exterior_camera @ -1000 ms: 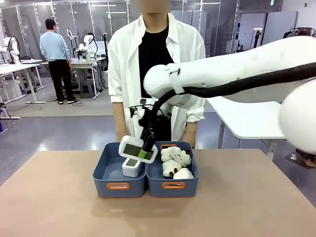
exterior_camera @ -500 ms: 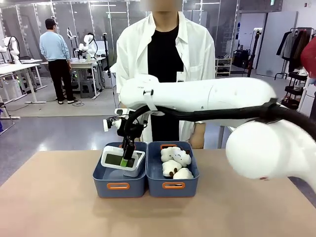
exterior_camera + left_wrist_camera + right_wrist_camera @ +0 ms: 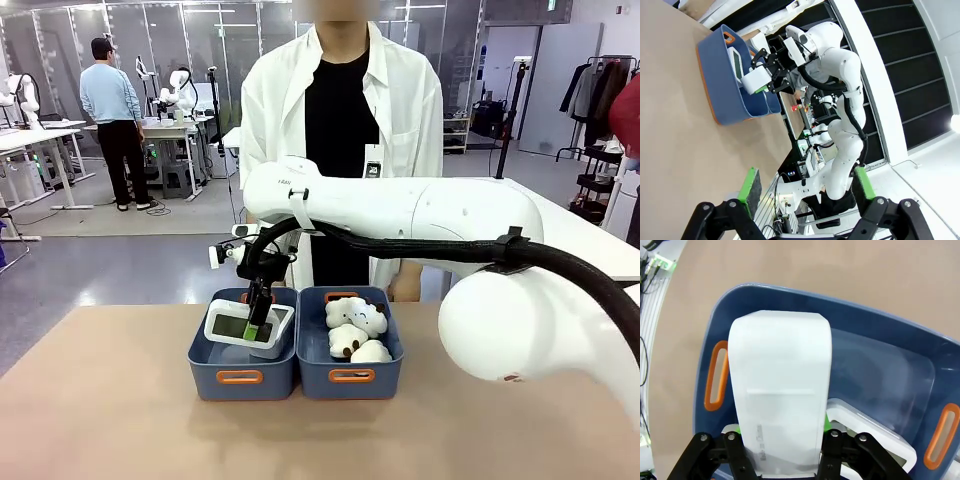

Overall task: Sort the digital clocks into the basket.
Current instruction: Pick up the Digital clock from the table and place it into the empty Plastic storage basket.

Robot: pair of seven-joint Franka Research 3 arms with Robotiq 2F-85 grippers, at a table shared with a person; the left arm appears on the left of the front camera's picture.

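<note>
In the left basket (image 3: 215,365): one clock (image 3: 270,343) lying, a second clock (image 3: 232,323) between my right hand's (image 3: 252,327) fingers, grip uncertain. Left hand (image 3: 807,186) spread, idle. Release remains.

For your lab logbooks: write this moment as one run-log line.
right gripper: around upper clock, over left basket | lower clock: in basket | left gripper: open, empty | plush toys: right basket

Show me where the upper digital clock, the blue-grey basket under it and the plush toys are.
upper digital clock (image 3: 238,325), front view, on its grey screen.
basket (image 3: 215,377), front view, on its near wall.
plush toys (image 3: 356,316), front view, on the top toy.
</note>
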